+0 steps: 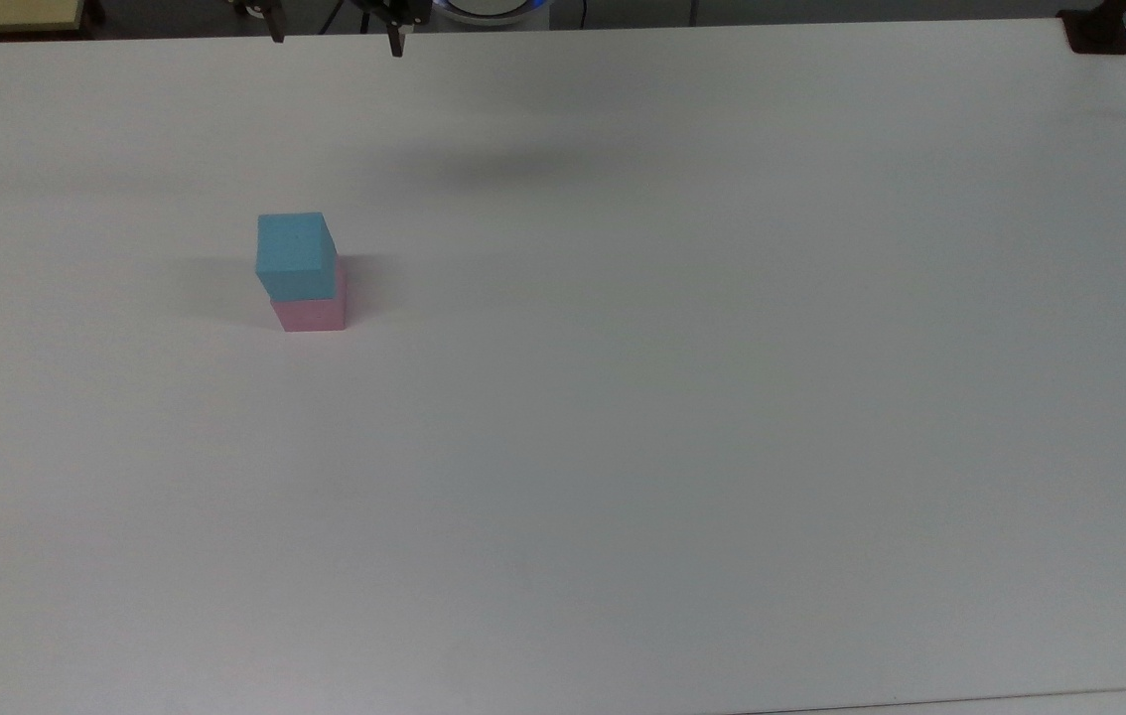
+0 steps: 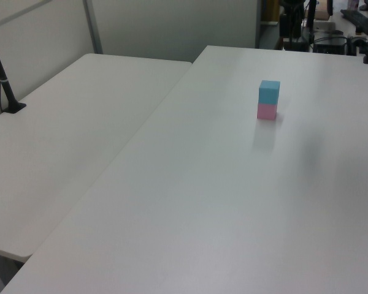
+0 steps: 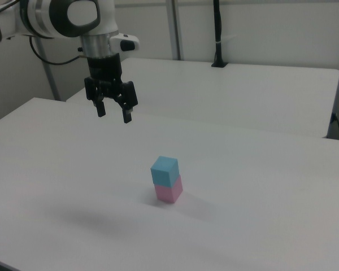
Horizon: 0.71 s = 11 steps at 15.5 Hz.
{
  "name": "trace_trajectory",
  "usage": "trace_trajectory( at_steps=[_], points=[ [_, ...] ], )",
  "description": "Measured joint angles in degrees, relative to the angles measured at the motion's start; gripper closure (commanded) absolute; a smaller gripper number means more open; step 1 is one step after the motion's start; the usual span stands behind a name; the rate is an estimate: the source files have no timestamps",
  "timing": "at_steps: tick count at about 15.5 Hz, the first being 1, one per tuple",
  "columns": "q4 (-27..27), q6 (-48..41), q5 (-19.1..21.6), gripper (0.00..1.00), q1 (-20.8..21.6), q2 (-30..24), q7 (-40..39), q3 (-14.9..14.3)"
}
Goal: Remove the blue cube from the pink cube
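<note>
A broad white matte table (image 3: 260,169) is spread beneath the gripper (image 3: 113,113). A second white table (image 3: 243,90) is set behind the gripper, where a black upright pole (image 3: 217,34) is clamped. Pale grey walls (image 3: 271,34) are seen beyond it.

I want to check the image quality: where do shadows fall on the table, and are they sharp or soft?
Top view: soft shadows lie on both sides of the blue cube and pink cube, plus a diffuse smudge farther up the table. Right view: a faint blurred patch lies below the open gripper.
</note>
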Motion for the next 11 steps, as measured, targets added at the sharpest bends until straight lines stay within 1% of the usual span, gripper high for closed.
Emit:
trace_trajectory(
  at_steps=[11],
  points=[
    [0.00,0.07,0.00,0.00,-0.58,0.24,-0.02,0.00]
  ],
)
